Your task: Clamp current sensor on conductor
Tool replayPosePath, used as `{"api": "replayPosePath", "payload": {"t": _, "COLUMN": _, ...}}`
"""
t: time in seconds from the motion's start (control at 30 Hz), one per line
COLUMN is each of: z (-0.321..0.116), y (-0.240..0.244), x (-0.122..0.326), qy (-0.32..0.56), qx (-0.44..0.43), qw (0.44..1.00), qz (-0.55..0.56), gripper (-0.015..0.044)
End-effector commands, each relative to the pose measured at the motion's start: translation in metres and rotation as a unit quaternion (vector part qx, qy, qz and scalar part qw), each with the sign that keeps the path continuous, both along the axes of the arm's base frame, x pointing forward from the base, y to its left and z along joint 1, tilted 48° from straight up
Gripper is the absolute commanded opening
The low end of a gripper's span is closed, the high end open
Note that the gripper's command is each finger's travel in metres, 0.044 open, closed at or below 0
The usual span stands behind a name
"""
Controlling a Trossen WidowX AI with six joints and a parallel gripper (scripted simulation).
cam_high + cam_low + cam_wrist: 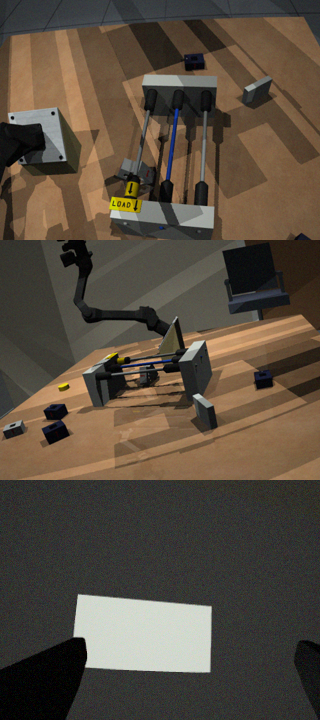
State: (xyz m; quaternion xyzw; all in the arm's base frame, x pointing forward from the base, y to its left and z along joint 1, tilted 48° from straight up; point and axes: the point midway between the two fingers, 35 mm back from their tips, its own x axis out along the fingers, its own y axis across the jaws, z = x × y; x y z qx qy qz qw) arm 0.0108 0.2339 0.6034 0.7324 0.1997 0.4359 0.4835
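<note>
The sensor [127,166] [143,375] is a light grey split body with a red mark. It stands open on the table under and beside the LOAD conductor [139,154] [152,357], near the yellow sleeve [132,189] [120,360]. The conductor is the outer grey rod; the yellow LOAD marker [120,204] [111,355] sits on the end block at its sleeve end. The marker's arrow points away from the rods. My gripper [193,651] is open and empty, its fingers wide apart. The arm holds it high above the table, far from the sensor; its fingertips are cut off in the exterior view.
A blue rod [172,147] [147,364] and another grey rod [203,155] run beside the conductor between two end blocks [178,80] [168,213]. A grey plate [258,90] [205,411] stands apart. Dark blue blocks [194,62] [55,432], a grey block [14,429] and a yellow disc [63,386] lie around.
</note>
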Motion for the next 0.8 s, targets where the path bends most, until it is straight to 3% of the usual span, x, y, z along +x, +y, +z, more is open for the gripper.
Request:
{"api": "replayPosePath", "payload": {"t": 0.0, "z": -0.015, "y": 0.009, "x": 0.029, "qy": -0.075, "qx": -0.046, "qw": 0.993, "qz": -0.081, "gripper": 0.0440}}
{"api": "replayPosePath", "payload": {"t": 0.4, "z": -0.076, "y": 0.006, "x": 0.142, "qy": -0.243, "qx": -0.249, "qw": 0.885, "qz": -0.309, "gripper": 0.0440}}
{"api": "replayPosePath", "payload": {"t": 0.77, "z": -0.152, "y": -0.061, "x": 0.245, "qy": -0.292, "qx": -0.464, "qw": 0.716, "qz": -0.432, "gripper": 0.0440}}
